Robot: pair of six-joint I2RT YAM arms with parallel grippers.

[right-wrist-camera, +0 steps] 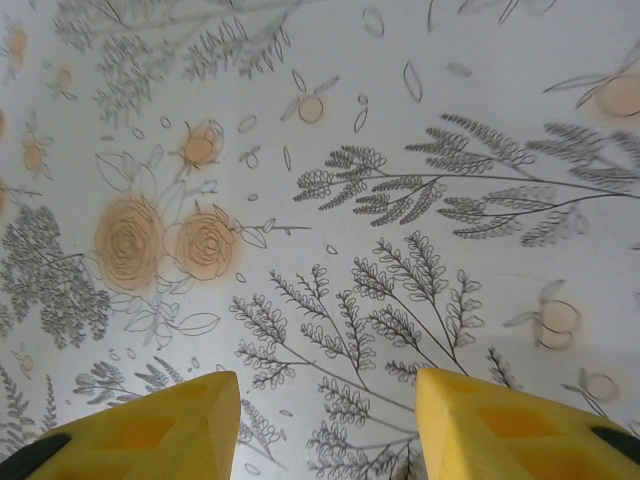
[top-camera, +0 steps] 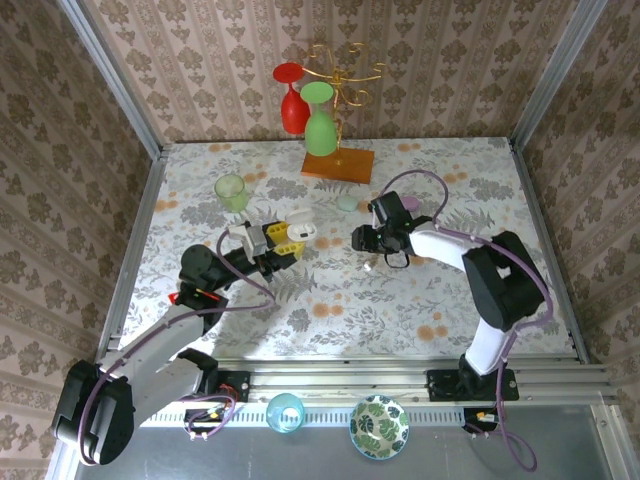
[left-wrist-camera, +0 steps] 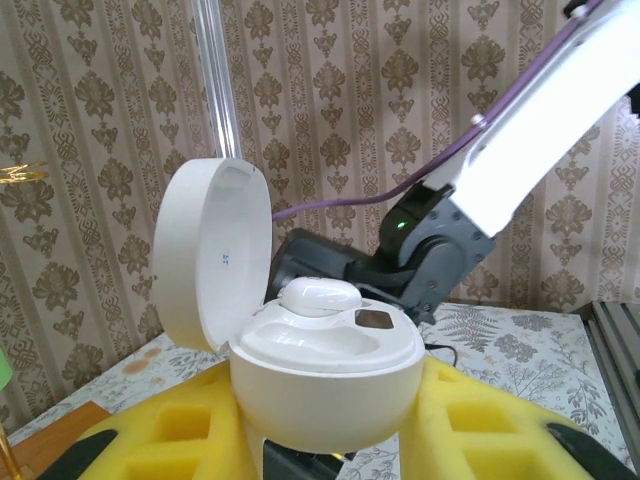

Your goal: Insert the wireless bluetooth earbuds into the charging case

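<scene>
The left claw [left-wrist-camera: 322, 452] is clamped on the lower shell of a white charging case [left-wrist-camera: 325, 375], its yellow fingers [left-wrist-camera: 170, 425] pressing either flank. It holds the case upright off the table [top-camera: 330, 300] with the hinged lid standing open to the left. One earbud [left-wrist-camera: 318, 295] sits in the far cradle of the case. The near cradle looks empty, so the job seems about half done.

The right claw [right-wrist-camera: 325, 420] hangs half open over bare floral cloth with nothing between its fingers. From above it sits near the case, slightly to the right [top-camera: 362, 240].

An earbud of this kind is probably very light, hard and glossy. It is likely to skate out of a pinch or flick away if squeezed off-centre. The best hold would be across its broadest part, gently, leaving the underside free to drop into the cradle. The case is smooth and rounded too, so a push from above could make it rotate in the foam. The open lid would likely be easy to knock shut.

I cannot tell from above where the second bud lies, as anything that small is lost in the cloth's pattern. The case's base is in sight near the bottom of the left wrist view. The right arm blocks the table behind the case there.
</scene>
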